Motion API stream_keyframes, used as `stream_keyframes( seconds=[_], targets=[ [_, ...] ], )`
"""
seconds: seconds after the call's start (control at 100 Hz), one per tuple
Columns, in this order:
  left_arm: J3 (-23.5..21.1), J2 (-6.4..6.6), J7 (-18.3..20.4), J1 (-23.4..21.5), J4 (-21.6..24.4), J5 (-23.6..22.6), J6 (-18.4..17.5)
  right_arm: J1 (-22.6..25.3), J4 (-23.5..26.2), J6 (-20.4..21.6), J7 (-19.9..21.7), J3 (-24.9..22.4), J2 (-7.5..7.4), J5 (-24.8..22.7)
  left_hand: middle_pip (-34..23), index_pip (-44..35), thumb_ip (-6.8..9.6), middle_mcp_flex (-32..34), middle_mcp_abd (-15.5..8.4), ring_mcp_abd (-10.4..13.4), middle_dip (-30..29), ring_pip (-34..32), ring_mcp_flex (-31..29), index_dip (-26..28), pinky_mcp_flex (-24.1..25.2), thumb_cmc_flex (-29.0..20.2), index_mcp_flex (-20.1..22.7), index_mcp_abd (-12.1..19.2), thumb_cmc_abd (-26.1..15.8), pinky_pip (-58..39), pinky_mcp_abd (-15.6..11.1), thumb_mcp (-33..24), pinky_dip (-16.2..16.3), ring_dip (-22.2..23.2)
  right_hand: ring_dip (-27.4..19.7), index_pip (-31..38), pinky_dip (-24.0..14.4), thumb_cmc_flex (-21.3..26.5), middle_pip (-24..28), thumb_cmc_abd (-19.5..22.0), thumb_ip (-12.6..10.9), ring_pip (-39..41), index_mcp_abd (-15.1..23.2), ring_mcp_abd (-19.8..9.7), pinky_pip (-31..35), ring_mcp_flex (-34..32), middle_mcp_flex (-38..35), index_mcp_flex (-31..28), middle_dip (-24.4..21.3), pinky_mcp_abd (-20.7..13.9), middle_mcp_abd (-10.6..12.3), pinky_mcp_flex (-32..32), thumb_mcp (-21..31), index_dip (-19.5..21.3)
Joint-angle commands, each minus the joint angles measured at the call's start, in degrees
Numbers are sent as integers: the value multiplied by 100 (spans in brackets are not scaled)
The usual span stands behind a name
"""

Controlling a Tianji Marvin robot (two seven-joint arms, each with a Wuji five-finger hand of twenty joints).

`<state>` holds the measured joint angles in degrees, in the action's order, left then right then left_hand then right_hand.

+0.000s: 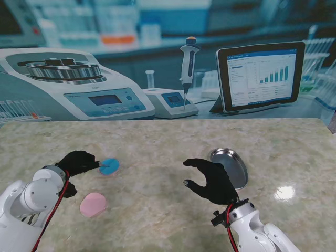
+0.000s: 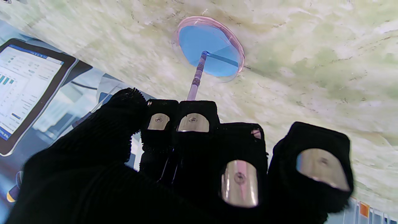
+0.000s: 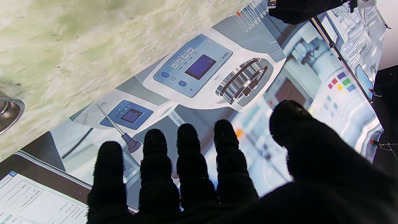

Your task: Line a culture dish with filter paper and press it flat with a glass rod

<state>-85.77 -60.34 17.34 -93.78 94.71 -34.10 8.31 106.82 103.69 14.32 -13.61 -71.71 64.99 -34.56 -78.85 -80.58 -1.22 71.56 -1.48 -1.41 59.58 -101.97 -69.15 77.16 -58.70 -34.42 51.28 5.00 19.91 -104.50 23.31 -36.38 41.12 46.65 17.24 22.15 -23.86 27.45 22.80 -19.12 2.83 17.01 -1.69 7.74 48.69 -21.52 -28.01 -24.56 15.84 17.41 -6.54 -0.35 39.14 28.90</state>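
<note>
Round clear culture dish [image 2: 208,46], lined w/ a blue filter-paper disc [image 2: 214,53], sits on the mottled green-beige stone table [image 1: 168,142] at approx. 9 o'clock from table centre, as the thin clear glass rod [image 2: 196,77] touches down near the disc's middle. Black-gloved left hand [image 1: 77,161] grips the rod, fingers curled round it, rod tip on the paper. Judgement: lining looks done, pressing is under way; the rod's shadow crosses the disc from the tip; flattening likely isn't finished and the rod may need to work outward to the rim. Black-gloved right hand [image 1: 212,181] hovers at approx. 4 o'clock from the dish, fingers spread, holding nothing. Just beside it, at its 1 o'clock, lies a shallow round stainless-steel tray [image 1: 233,165]. A pink round disc [image 1: 93,205], poss. spare paper or a lid, lies at 6 o'clock from the dish, near the left arm. Printed lab-scene backdrop [image 1: 157,63] stands at 12 o'clock.
</note>
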Motion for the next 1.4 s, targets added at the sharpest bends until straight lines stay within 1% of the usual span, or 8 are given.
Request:
stream_keyframes(
  seconds=[0.0, 0.31, 0.45, 0.69, 0.84, 0.99, 1.14, 1.39],
  targets=[
    [26, 0, 24, 27, -48, -33, 67, 49, 56, -23, 11, 16, 20, 18, -626, -544, 185, 524, -902, 884, -49, -493, -380, 92, -293, 13, 222, -1003, -148, -1208, -101, -59, 100, 54, -87, -90, 76, -60, 46, 120, -97, -30, -47, -116, 68, 127, 140, 147, -40, -113, -27, -46, -16, -75],
    [144, -25, -173, 175, -285, -214, 250, 71, 89, -31, 22, 6, 19, 24, -627, -540, 172, 524, -902, 886, -52, -490, -380, 97, -292, 4, 199, -1011, -161, -1210, -102, -30, 95, 52, -89, -92, 77, -58, 48, 121, -96, -30, -52, -113, 74, 127, 133, 146, -41, -112, -30, -46, -17, -78],
    [162, -40, -242, 212, -359, -167, 253, 80, 102, -37, 29, 3, 18, 26, -628, -542, 171, 524, -902, 891, -52, -489, -380, 100, -292, 3, 201, -1013, -160, -1211, -102, -32, 94, 51, -89, -93, 77, -56, 48, 123, -96, -27, -59, -109, 77, 123, 136, 148, -42, -112, -32, -43, -13, -79],
    [12, -58, -255, 64, -125, 48, 114, 89, 119, -44, 37, 4, 15, 18, -628, -543, 165, 524, -902, 885, -53, -490, -380, 101, -292, 14, 204, -1006, -162, -1212, -102, -40, 92, 50, -90, -92, 78, -56, 50, 113, -95, -28, -66, -120, 80, 128, 141, 144, -42, -112, -23, -41, -6, -80],
    [-131, -38, -109, -119, 131, 117, 28, 93, 130, -40, 32, 5, 15, 7, -628, -542, 157, 524, -902, 886, -54, -488, -380, 101, -292, 16, 204, -1006, -172, -1212, -102, -30, 91, 49, -91, -92, 79, -57, 52, 110, -93, -26, -64, -115, 82, 123, 140, 140, -43, -112, -35, -38, -5, -80],
    [-219, -19, 2, -275, 282, 115, -16, 84, 132, -33, 34, 16, 15, 11, -628, -541, 154, 524, -902, 889, -54, -487, -380, 102, -292, 1, 201, -1007, -178, -1212, -102, -17, 90, 47, -92, -94, 79, -52, 52, 109, -91, -27, -72, -123, 83, 129, 139, 140, -44, -115, -28, -38, -6, -81],
    [-240, -7, 57, -343, 317, 64, -3, 76, 131, -30, 35, 27, 14, 11, -628, -539, 152, 524, -902, 894, -54, -487, -380, 103, -292, -1, 197, -1006, -190, -1213, -102, 2, 89, 46, -93, -98, 79, -53, 51, 111, -91, -27, -69, -122, 86, 131, 139, 149, -45, -115, -31, -37, -7, -83],
    [-133, 5, 88, -294, 200, -32, 123, 73, 136, -38, 29, 37, 16, 11, -629, -536, 155, 524, -902, 902, -54, -486, -381, 104, -292, -14, 190, -1004, -197, -1213, -103, 24, 89, 43, -93, -99, 79, -52, 49, 111, -92, -26, -75, -112, 88, 130, 149, 147, -46, -113, -35, -37, -9, -82]
  ],
)
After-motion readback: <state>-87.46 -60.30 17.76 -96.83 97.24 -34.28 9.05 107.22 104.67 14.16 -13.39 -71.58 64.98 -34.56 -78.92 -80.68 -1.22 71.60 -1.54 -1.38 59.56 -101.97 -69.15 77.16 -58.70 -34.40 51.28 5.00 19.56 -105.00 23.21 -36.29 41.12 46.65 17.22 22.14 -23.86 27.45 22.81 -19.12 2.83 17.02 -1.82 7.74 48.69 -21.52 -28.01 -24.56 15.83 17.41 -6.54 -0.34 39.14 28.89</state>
